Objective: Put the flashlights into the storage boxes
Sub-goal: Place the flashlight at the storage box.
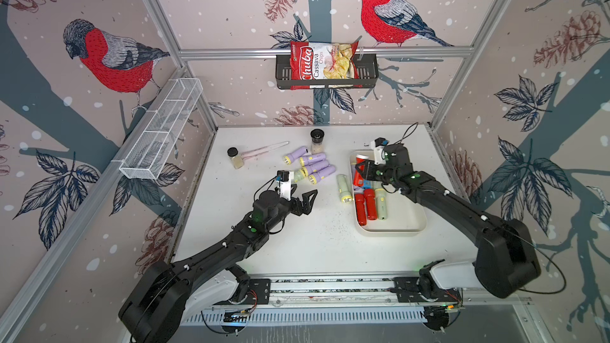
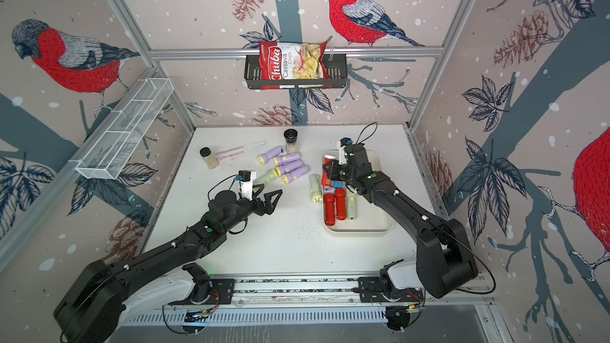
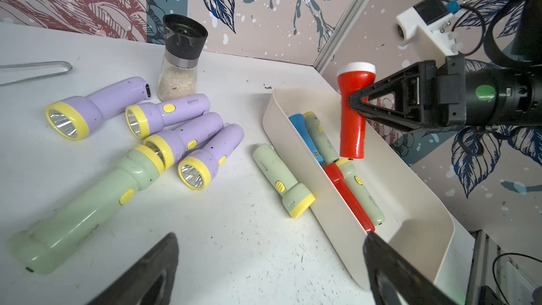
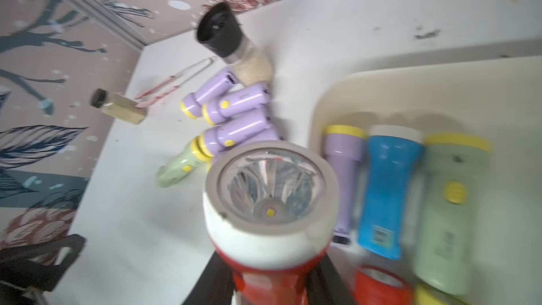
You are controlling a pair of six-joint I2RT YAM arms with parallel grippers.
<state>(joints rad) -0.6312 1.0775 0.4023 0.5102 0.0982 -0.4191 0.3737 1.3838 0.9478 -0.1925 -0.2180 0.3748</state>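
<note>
Right claw (image 3: 352, 102) clamped on red flashlight (image 3: 353, 133), tilted above cream tray (image 3: 410, 230). Released here, may land crosswise on blue flashlight (image 3: 300, 126) and bounce. Left claw (image 1: 303, 192) wide open, empty.

I work in a robotics lab booth. Aluminium frame bars (image 1: 323, 51) hold bullfinch wallpaper panels (image 1: 109, 57) around my white tabletop (image 1: 297, 245). My left arm (image 1: 231, 245) and right arm (image 1: 462, 209) bolt to a rail (image 1: 330, 288) at 6 o'clock. A black wall shelf (image 1: 366, 75) hangs at 12, a wire mesh basket (image 1: 158, 140) at 10.
</note>
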